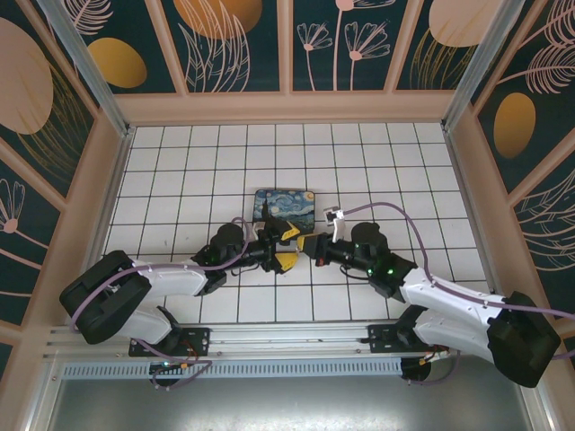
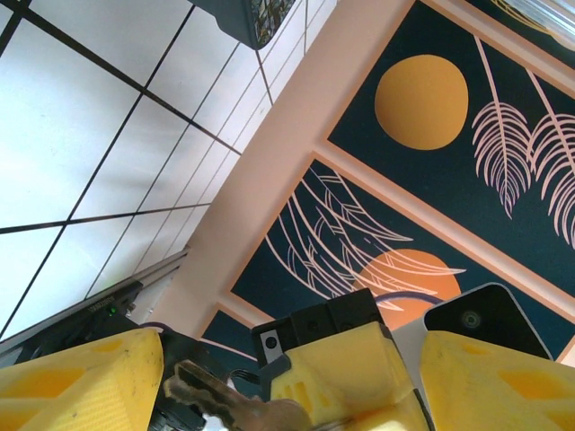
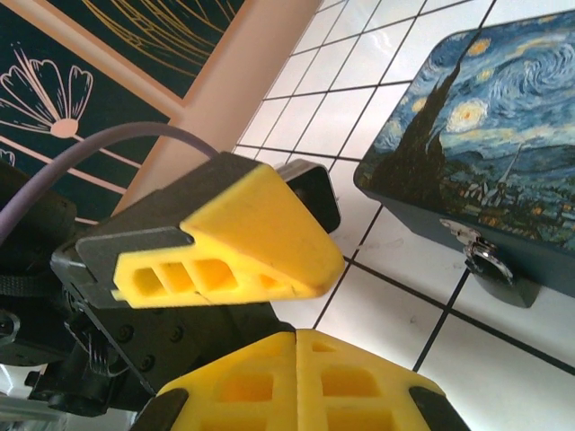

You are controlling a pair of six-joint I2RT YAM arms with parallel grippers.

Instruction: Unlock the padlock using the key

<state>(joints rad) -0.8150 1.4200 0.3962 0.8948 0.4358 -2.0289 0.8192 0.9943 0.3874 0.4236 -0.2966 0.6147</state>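
Tiled floor (image 1: 180,162) bears box (image 3: 485,135), padlock (image 3: 492,269) on its front.

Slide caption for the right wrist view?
Right jaws shut, left finger just ahead; padlock on the box's front.

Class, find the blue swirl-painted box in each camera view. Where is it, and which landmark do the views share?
Top external: the box, middle of the picture.
Left wrist: the box, just a corner, at the top edge.
Right wrist: the box, upper right, large.
Shared landmark: the white tiled floor it stands on.
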